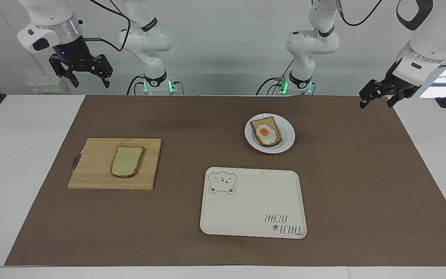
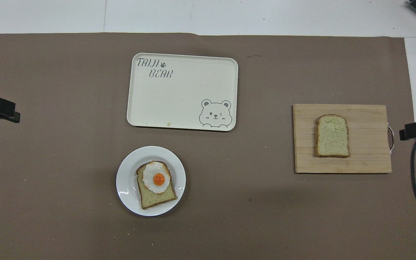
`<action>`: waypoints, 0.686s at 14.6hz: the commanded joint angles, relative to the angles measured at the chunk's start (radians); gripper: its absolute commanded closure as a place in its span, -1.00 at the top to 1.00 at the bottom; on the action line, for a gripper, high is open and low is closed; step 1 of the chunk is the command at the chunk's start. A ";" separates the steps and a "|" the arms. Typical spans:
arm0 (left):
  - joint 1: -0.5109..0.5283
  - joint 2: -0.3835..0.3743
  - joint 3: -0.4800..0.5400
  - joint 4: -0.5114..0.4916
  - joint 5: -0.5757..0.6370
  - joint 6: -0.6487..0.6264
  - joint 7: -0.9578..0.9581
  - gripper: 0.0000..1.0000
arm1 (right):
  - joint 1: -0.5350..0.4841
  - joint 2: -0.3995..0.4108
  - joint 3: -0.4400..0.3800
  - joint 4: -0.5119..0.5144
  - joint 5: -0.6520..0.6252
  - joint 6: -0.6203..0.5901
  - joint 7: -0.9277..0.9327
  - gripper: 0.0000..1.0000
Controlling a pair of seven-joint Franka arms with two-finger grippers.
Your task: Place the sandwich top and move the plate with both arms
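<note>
1. The desk [image 1: 432,162] is carrying a brown mat [image 1: 354,186] on which everything is lying, with both arms hanging raised at its robot edge, one at each end.
2. The bear-printed tray [image 1: 252,202] is sitting bare, farther from the robots than the plate.
3. The cutting board [image 1: 99,170] is lying toward the right arm's end of the desk, its metal handle pointing to that end.
4. The plate [image 1: 287,133] is resting toward the left arm's side of the middle, nearer to the robots than the tray, and is bearing the egg slice [image 1: 266,131].
5. The sandwich top [image 1: 127,161] is lying flat on the cutting board, well apart from the plate, its long axis running roughly away from the robots with the rounded end farther from them.
6. The right gripper [image 1: 88,81] is hanging in the air with its fingers spread wide and holding nothing, over the desk's robot edge at the cutting board's end; the sandwich top is lying out from it, away from the robots and a little toward the middle. This is judged to be the arm that is better placed for the pick, since the slice is on its side.
7. The left gripper [image 1: 375,101] is waiting over the mat's corner at its own end, tilted; its fingers are spread.
</note>
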 commanded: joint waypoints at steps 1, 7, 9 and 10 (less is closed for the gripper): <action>0.018 -0.017 -0.010 -0.008 -0.013 -0.008 -0.001 1.00 | -0.014 -0.021 0.009 -0.081 0.011 0.072 0.006 1.00; 0.018 -0.017 -0.010 -0.008 -0.013 -0.009 -0.001 1.00 | -0.038 -0.002 0.008 -0.219 0.018 0.208 -0.032 1.00; 0.018 -0.017 -0.010 -0.008 -0.013 -0.009 -0.001 1.00 | -0.043 0.027 0.008 -0.265 0.020 0.280 -0.050 1.00; 0.018 -0.017 -0.010 -0.008 -0.013 -0.009 -0.001 1.00 | -0.049 0.040 0.009 -0.286 0.020 0.319 -0.050 1.00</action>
